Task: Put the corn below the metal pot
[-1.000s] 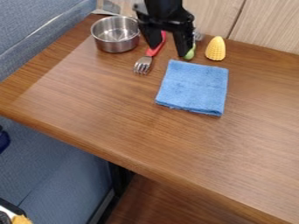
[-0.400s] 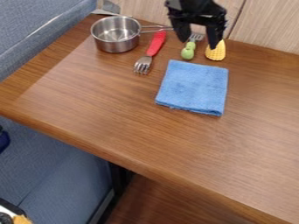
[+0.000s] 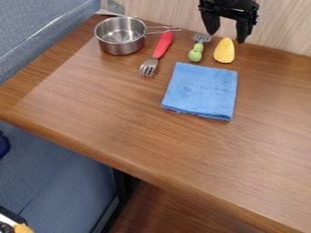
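- The gripper (image 3: 226, 38) hangs at the upper right of the view, in front of the wood panel (image 3: 164, 11), its two fingers spread apart; the tips point down around the corn's narrow end in the view — how high they are above the counter, I cannot tell.
- The corn (image 3: 224, 52) is near the counter's back edge, narrow end toward the panel, well apart from the metal pot (image 3: 121, 47).
- The metal pot sits upright near the back left corner of the counter (image 3: 152, 145), near its left edge, its handle (image 3: 159, 30) reaching right along the back.
- Between pot and corn are two forks: the red-handled fork (image 3: 162, 45), tines toward the front, and the green-handled fork (image 3: 195, 55), tines toward the panel and just beside the corn.
- The folded blue cloth (image 3: 201, 91) lies flat in front of the green-handled fork and the corn, apart from both.
- Brown wood runs from the cloth to the slanting front edge — a broad stretch — with more to the right of the corn and a strip in front of the pot.
- Past the left edge is blue-grey upholstery (image 3: 36, 41).
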